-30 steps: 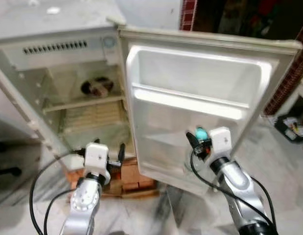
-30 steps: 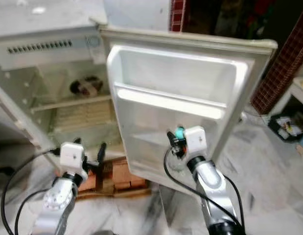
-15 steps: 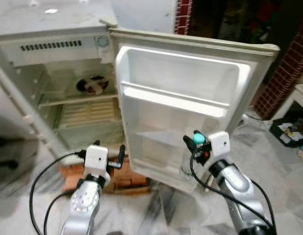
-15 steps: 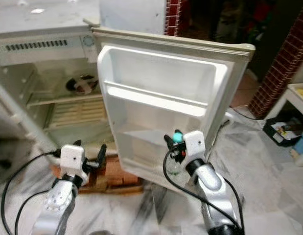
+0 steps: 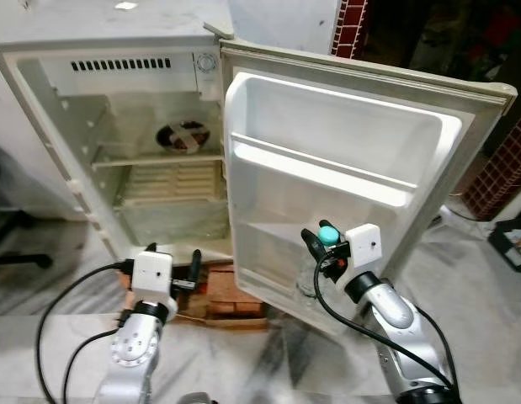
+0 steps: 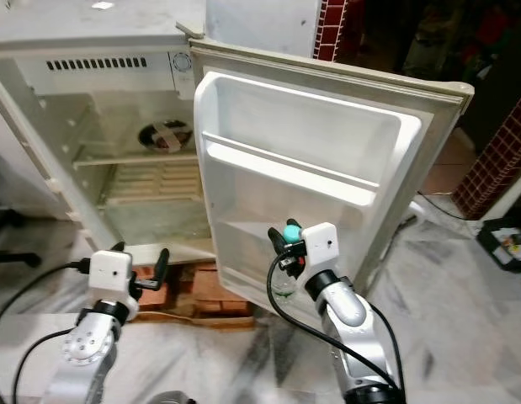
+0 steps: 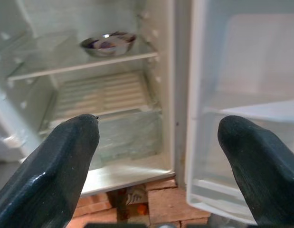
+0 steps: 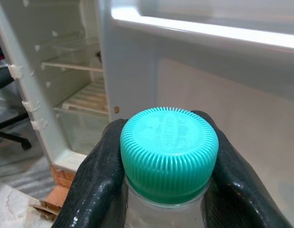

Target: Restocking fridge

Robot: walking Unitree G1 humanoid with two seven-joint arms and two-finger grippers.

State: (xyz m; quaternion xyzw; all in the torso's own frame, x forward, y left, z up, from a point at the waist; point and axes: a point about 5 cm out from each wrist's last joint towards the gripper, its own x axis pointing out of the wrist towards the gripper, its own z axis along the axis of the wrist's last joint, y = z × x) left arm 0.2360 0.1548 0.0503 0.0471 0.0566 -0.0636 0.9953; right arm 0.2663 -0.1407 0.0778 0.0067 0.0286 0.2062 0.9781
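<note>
A white fridge stands open, its door swung out to the right. My right gripper is shut on the neck of a clear bottle with a teal cap, held upright just in front of the door's lower shelf. In the right wrist view both black fingers press under the teal cap. My left gripper is open and holds nothing, low in front of the fridge's bottom edge. A patterned bowl sits on the upper inside shelf.
The fridge rests on bricks. A clear crisper drawer sits under the ribbed shelf. A black chair base stands on the floor at the left. A brick pillar and a dark crate are at the right.
The whole picture has shifted right and sharpened, so the camera moved. The right gripper still holds the bottle by the door's lower shelf. The left gripper stays open.
</note>
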